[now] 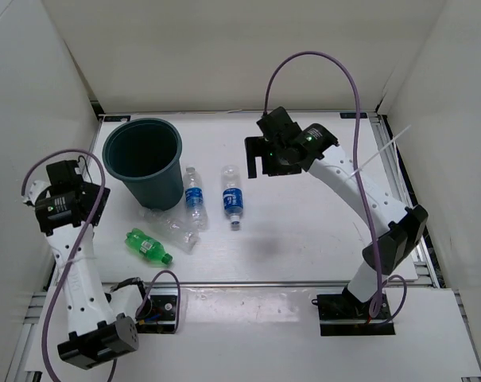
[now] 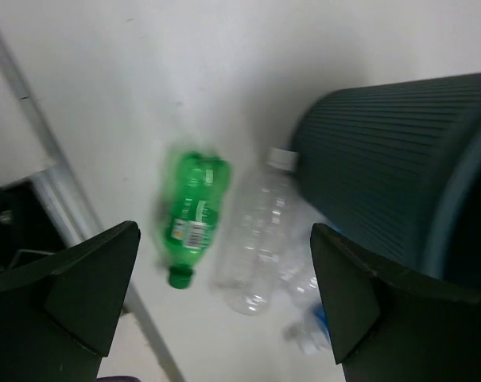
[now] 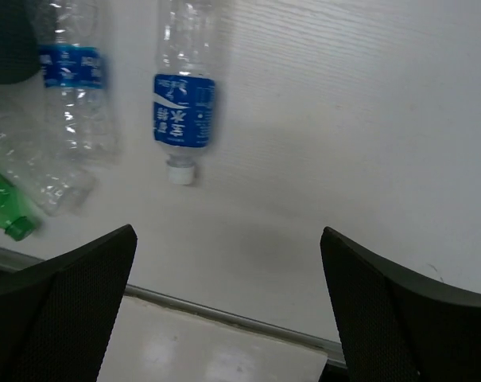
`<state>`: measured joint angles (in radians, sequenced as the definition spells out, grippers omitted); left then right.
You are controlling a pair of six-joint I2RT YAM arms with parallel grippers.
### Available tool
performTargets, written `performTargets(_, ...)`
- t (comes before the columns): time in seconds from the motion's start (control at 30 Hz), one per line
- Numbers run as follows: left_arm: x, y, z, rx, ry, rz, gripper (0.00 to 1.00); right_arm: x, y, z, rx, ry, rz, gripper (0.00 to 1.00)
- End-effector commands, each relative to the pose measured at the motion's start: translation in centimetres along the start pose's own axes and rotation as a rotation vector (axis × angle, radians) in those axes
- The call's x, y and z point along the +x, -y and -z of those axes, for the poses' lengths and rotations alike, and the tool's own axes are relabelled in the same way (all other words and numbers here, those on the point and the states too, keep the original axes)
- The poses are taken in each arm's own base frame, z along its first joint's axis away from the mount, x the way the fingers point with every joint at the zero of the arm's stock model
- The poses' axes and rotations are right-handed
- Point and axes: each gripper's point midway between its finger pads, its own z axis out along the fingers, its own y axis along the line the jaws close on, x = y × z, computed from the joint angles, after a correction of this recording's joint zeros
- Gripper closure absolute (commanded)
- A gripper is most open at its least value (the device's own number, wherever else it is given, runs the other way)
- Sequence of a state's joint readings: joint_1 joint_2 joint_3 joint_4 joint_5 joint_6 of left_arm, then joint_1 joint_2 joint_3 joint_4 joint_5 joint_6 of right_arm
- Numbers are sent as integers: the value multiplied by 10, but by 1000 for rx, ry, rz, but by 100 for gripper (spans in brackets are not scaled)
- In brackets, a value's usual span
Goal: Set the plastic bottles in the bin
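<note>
The bin (image 1: 157,189) stands upright at the far left of the counter (image 1: 320,231), its open mouth facing up. All four bottles lie flat beside it on its near-right side, none inside.

The green bottle (image 1: 147,245) is nearest to me. Its long axis slants from far-left to near-right, with the cap at the near-right end. The clear bottle (image 1: 175,228) lies just beyond it on much the same slant, and its white cap is at the far-left end against the foot of the bin. The left blue-labelled bottle (image 1: 194,196) runs near to far, close to the bin's wall. Its far end carries its cap. The right blue-labelled bottle (image 1: 232,196) lies parallel and a little apart, with its cap pointing toward the near edge.

The counter is white and matte, with a metal rail (image 1: 304,285) along its near edge. Plain white walls (image 1: 224,48) close it in on the left, far and right sides.

My left arm (image 1: 73,270) rises at the left edge, its wrist held high to the left of the bin. My left fingers (image 2: 81,294) are spread wide, with the green and clear bottles showing between them. My right arm (image 1: 359,191) reaches from the near right up to the far middle, with a purple cable (image 1: 335,64) looping above it. My right fingers (image 3: 65,310) are also wide apart and grip nothing. They hang above the counter to the right of the right blue-labelled bottle.
</note>
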<state>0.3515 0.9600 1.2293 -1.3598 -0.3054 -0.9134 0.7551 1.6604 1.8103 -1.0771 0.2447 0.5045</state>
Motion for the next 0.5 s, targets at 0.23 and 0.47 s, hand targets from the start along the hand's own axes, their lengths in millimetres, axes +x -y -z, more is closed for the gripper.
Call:
performTargets(0.23,10,30,73,300,-36,-179,1,-22,-45,-54,-188,-40,75,0)
performTargets(0.47,45,39,94,533,-98,-395,1,-7,-64,-118,-294,-173,28,0)
